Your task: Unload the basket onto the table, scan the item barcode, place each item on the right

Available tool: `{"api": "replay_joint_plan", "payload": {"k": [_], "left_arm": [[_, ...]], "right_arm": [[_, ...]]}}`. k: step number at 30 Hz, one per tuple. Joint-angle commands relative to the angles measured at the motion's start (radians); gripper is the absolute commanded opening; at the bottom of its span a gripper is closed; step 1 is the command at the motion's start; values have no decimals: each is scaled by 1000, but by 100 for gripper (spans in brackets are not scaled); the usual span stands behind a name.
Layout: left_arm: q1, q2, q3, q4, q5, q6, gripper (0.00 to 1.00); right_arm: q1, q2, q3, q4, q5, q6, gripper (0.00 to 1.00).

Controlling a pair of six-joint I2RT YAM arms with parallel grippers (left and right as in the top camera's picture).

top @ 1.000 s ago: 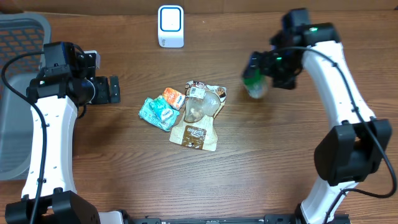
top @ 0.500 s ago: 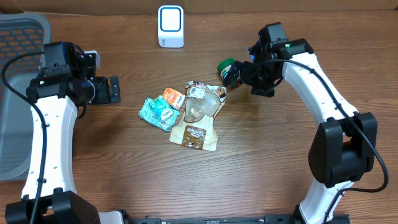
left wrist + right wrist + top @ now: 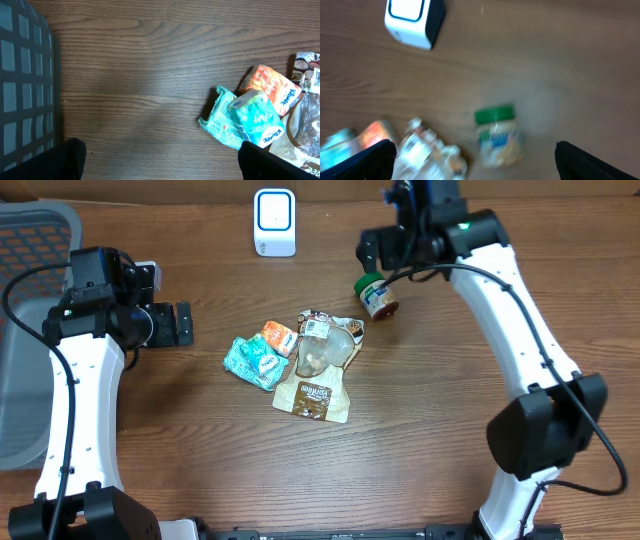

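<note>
One green-lidded jar (image 3: 378,295) lies on its side on the wooden desk (image 3: 450,460), right of centre and toward the far edge. Its lid is turned toward the far left corner. Nothing grips it. The right tool (image 3: 485,160) hangs over it with its jaws spread wide, and the right wrist view, though blurred, shows the jar on the wood between the two dark fingertips (image 3: 372,160), clear of both.

The white scanner (image 3: 274,222) with its blue-rimmed face stands by the far edge, left of the jar and well apart from it.

A heap of packets sits near the desk's middle, just beside the jar on its left. It holds a clear bag (image 3: 322,352) resting on a brown pouch (image 3: 312,398), an orange packet (image 3: 278,336) and two teal packets (image 3: 253,362) touching one another.

Further toward the left edge the left tool (image 3: 183,323) is also spread wide and holds nothing, with bare wood beneath it and the teal packets off to its right. A grey mesh basket (image 3: 28,340) lies along the left edge, and a corner of its grid shows in the left wrist view.
</note>
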Motion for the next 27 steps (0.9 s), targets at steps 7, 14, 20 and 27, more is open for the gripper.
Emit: {"api": "replay_joint_plan", "payload": {"k": [7, 14, 20, 27], "left_arm": [[-1, 0, 7, 2, 15, 26, 100], [-1, 0, 7, 2, 15, 26, 100], [-1, 0, 7, 2, 14, 26, 99], [-1, 0, 7, 2, 15, 26, 100]], "right_arm": [[27, 222, 7, 125, 139, -158, 100], [31, 308, 7, 126, 76, -164, 97], [39, 340, 1, 117, 47, -164, 94], [36, 368, -3, 122, 48, -164, 88]]}}
